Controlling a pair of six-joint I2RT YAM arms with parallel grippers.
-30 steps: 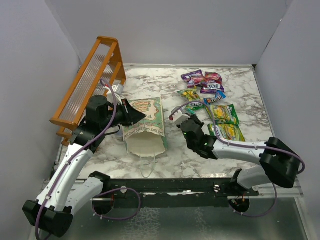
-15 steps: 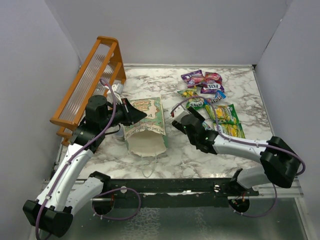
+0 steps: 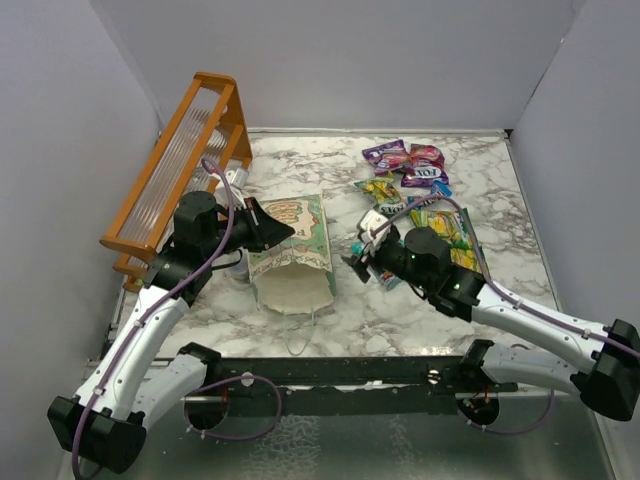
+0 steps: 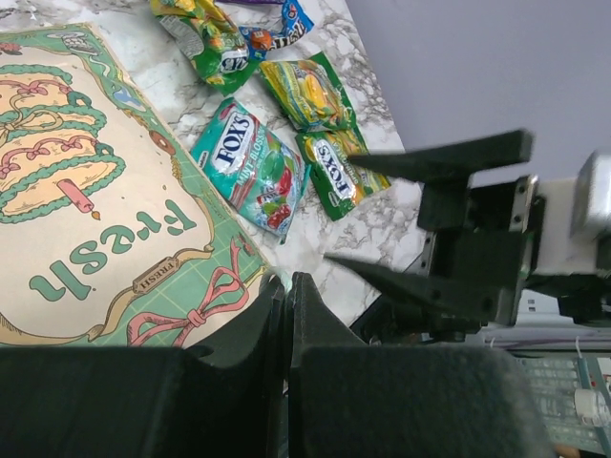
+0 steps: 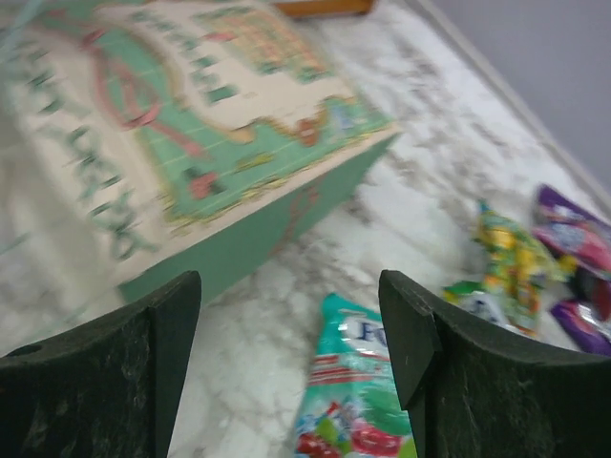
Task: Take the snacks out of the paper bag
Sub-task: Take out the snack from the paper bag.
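The mint-green paper bag (image 3: pixel 292 240) lies on its side, printed face up, with its cream mouth toward the near edge. My left gripper (image 3: pixel 283 232) is shut on the bag's upper edge; in the left wrist view its fingertips (image 4: pixel 286 284) pinch a sliver of paper beside the print (image 4: pixel 95 191). My right gripper (image 3: pixel 358 258) hovers open to the right of the bag, holding nothing. A teal snack packet (image 5: pixel 358 401) lies on the marble below its spread fingers (image 5: pixel 143 353). Other snacks lie at the back right: purple (image 3: pixel 385 153), pink-red (image 3: pixel 425 155), yellow-green (image 3: pixel 455 228).
An orange wooden rack (image 3: pixel 180 165) stands along the left wall behind my left arm. White walls close in the marble table (image 3: pixel 300 165) on three sides. The bag's string handle (image 3: pixel 292 335) trails toward the black rail at the near edge.
My right gripper has gone from shut to open and lifted toward the camera, with the teal packet now on the table beneath it. The left gripper and the bag have not moved.
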